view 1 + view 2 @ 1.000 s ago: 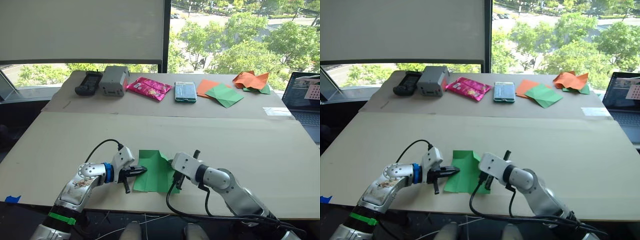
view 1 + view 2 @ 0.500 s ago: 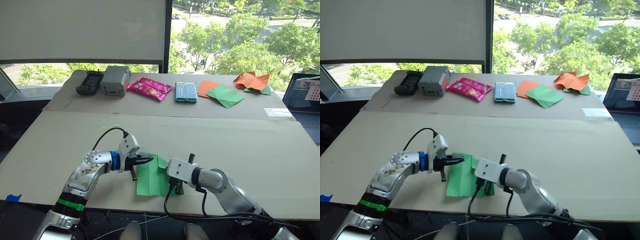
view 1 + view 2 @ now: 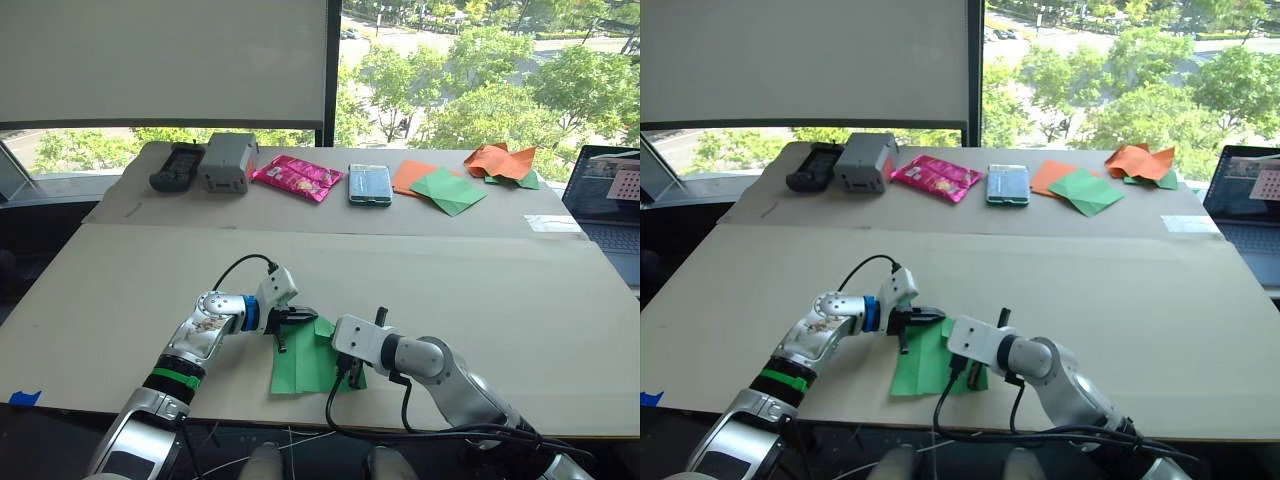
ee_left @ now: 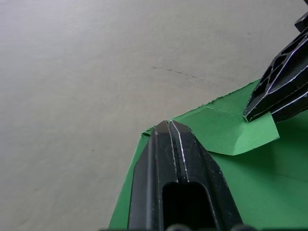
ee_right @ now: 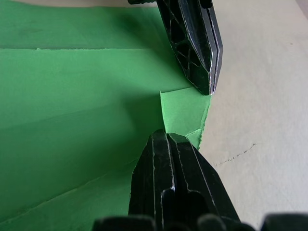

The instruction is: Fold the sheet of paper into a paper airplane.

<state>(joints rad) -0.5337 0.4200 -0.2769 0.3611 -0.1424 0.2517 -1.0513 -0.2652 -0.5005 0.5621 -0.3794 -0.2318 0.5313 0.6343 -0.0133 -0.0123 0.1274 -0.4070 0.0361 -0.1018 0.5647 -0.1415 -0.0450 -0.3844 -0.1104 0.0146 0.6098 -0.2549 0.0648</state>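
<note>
The bright green sheet of paper (image 3: 303, 362) lies flat near the table's front edge, with straight creases and one small far corner folded over (image 5: 183, 113). My left gripper (image 3: 311, 316) reaches in from the left, shut, its tip resting on the sheet's edge beside that folded corner (image 4: 226, 134). My right gripper (image 3: 328, 330) comes from the right, also shut, with its tip (image 5: 166, 134) on the same corner, facing the left gripper (image 5: 204, 86) at close range. The two tips are a few centimetres apart. The paper airplane is out of view.
Along the back strip sit a black device (image 3: 177, 166), a grey box (image 3: 227, 160), a pink packet (image 3: 298, 177), a teal box (image 3: 370, 184), orange and duller green papers (image 3: 440, 188) and an orange-and-green heap (image 3: 503, 162). A laptop (image 3: 605, 195) is at the right.
My left gripper has swung right and away from me, from the sheet's left edge to its far corner. The raised flap has come down to a small folded corner. The right gripper barely moved.
</note>
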